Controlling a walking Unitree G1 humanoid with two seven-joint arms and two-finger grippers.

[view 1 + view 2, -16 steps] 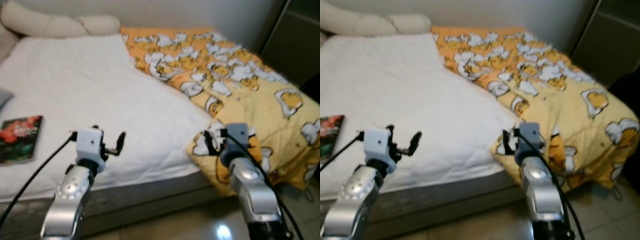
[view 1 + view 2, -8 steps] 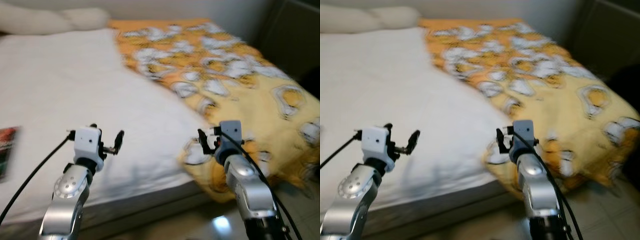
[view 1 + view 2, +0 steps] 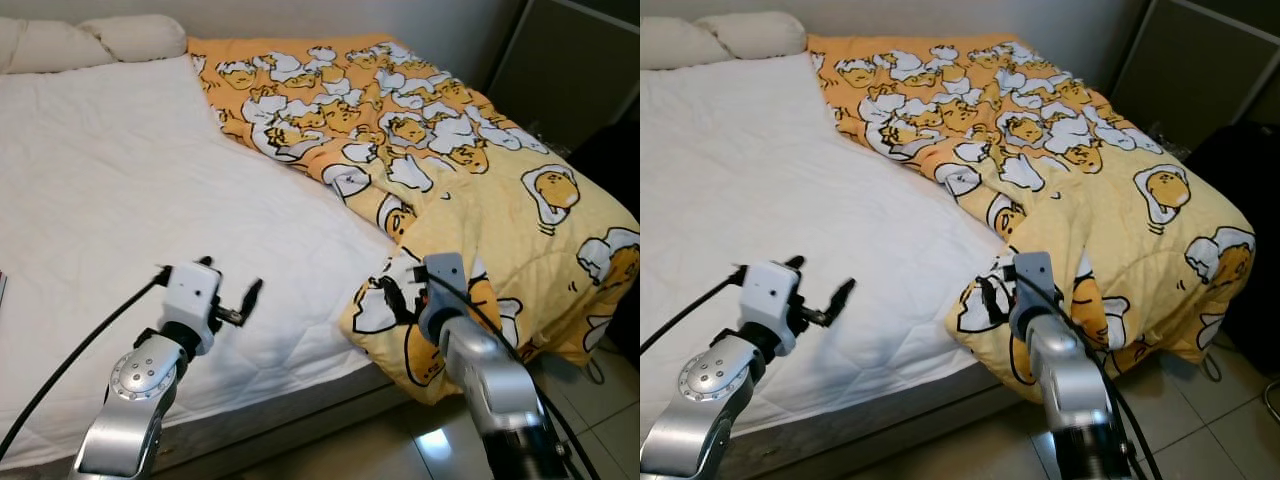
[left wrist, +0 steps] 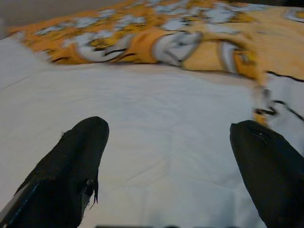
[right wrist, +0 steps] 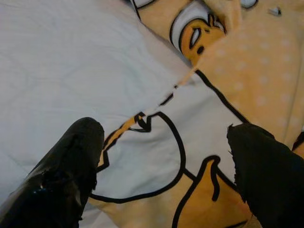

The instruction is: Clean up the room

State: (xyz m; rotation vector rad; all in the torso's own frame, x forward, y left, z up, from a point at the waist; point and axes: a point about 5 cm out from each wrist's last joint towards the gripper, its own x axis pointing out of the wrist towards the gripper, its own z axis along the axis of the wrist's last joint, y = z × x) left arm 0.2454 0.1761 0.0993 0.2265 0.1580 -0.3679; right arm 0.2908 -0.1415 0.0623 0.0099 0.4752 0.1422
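Observation:
A yellow and orange cartoon-print blanket [image 3: 450, 160] lies crumpled over the right half of the bed, its corner hanging off the near edge. The white sheet [image 3: 120, 170] covers the left half. My left gripper [image 3: 232, 282] hovers open over the white sheet near the bed's front edge, its fingers [image 4: 80, 152] wide apart. My right gripper [image 3: 390, 296] is open just above the blanket's near corner [image 5: 156, 156], where the fabric meets the sheet. Nothing is held between either pair of fingers.
Cream pillows [image 3: 90, 40] lie at the head of the bed. A dark cabinet [image 3: 570, 70] stands at the far right, with a black bag [image 3: 1240, 180] beside the bed. Glossy floor tiles [image 3: 600, 400] run along the bed's front edge.
The whole view has swung to the right and sharpened, so the book at the left has slid out of frame. Both arms stay raised in front with open fingers.

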